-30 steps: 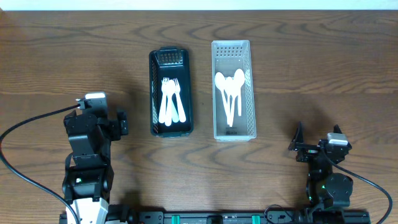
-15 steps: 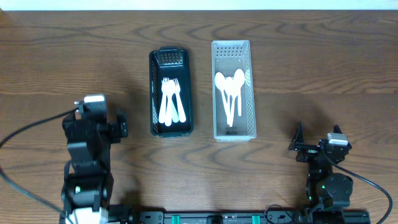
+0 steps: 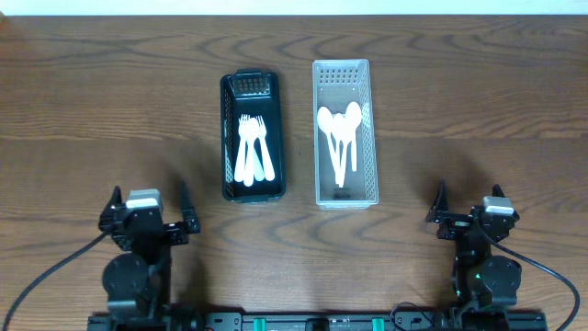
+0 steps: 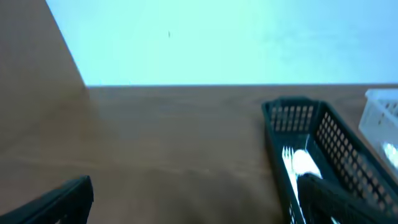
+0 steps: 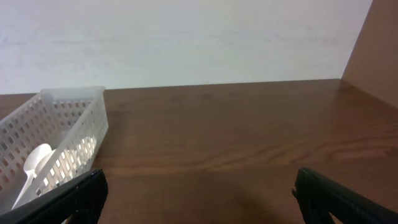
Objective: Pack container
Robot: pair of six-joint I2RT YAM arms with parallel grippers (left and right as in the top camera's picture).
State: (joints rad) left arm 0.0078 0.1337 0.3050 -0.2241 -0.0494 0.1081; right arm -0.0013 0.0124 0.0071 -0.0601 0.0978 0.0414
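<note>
A black basket [image 3: 227, 138] holds white plastic forks [image 3: 253, 147] at the table's middle. Beside it on the right, a clear white basket [image 3: 371, 138] holds white plastic spoons [image 3: 340, 133]. My left gripper [image 3: 147, 207] sits near the front left edge, open and empty; its wrist view shows the black basket [image 4: 311, 124] ahead to the right. My right gripper [image 3: 469, 204] sits near the front right edge, open and empty; its wrist view shows the clear basket [image 5: 62, 124] with a spoon [image 5: 37, 162] to the left.
Brown wooden table [image 3: 459, 92]. A pale wall runs behind the table's far edge in both wrist views. Black cables run from each arm base at the front.
My left arm has pulled back toward the front edge and risen slightly. The right arm has not moved. The baskets and cutlery are unchanged.
</note>
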